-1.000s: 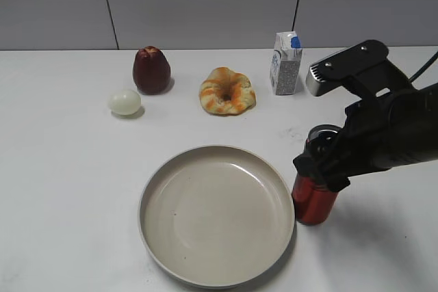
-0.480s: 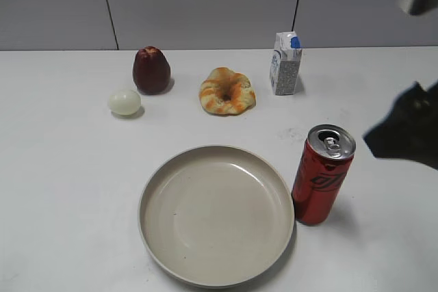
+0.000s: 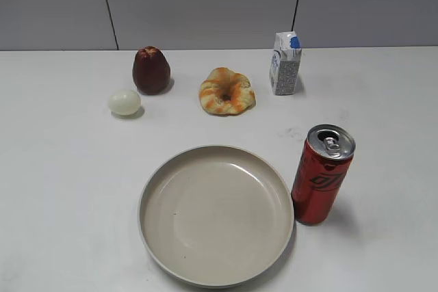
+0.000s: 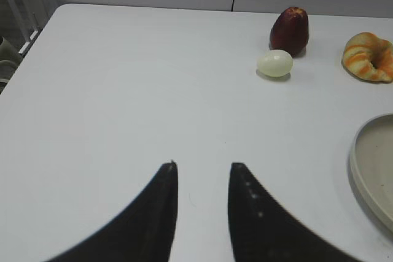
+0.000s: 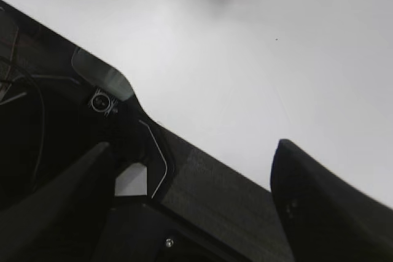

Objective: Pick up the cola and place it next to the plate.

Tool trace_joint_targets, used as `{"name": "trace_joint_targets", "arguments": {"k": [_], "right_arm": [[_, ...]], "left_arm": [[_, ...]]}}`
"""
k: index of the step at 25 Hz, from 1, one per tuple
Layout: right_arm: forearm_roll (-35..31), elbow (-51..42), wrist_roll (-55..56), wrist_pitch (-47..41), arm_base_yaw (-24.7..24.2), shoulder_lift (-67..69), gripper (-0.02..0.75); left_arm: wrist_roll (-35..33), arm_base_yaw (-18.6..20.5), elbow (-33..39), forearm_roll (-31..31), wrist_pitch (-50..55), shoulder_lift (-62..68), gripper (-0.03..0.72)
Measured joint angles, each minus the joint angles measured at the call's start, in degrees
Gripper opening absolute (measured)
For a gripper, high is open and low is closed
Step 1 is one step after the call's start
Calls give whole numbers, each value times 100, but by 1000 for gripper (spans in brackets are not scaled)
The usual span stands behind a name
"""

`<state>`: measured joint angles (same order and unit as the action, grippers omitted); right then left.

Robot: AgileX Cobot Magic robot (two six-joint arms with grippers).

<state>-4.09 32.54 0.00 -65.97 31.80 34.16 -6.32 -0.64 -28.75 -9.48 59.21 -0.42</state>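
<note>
I read the job as essentially done: the cola point(image 3: 322, 174) stands upright on the white counter point(image 3: 61, 189), toward its near right corner, touching or all but touching the right side of the plate point(image 3: 156, 230), which sits at the near edge around the middle. Neither arm shows in the exterior view.

My left gripper point(image 4: 201, 210) hangs over bare counter toward the left edge, its fingers slightly apart with nothing between them. My right gripper point(image 5: 190, 176) has its fingers wide apart and empty, over bare counter and what looks like the rig's own dark frame; that view is blurred and close, so I can't place it against the can with any confidence.

What worries me from here:
- The can is tall and slim with a small base, so I judge it easy to tip. A sideways brush from either arm would knock it, either onto the plate or off toward the near edge.
- Because I can't see where the right arm sits relative to the can, any swing to the left at low height is the likeliest cause of a knock.
- If the can leans on the rim, nudging the plate would disturb it as well.

The apple point(image 3: 151, 70), egg point(image 3: 124, 102), pastry point(image 3: 227, 91) and milk carton point(image 3: 285, 63) sit along the far edge, well apart from all this.
</note>
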Motion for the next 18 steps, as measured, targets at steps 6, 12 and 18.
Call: {"name": "trace_joint_targets", "arguments": {"k": [6, 12, 18], "right_arm": [[36, -383, 0, 545, 0, -1209, 585], [57, -403, 0, 570, 0, -1445, 585], [57, -403, 0, 578, 0, -1489, 585]], "left_arm": [[0, 0, 0, 0, 0, 0, 228], [0, 0, 0, 0, 0, 0, 228], [0, 0, 0, 0, 0, 0, 228]]}}
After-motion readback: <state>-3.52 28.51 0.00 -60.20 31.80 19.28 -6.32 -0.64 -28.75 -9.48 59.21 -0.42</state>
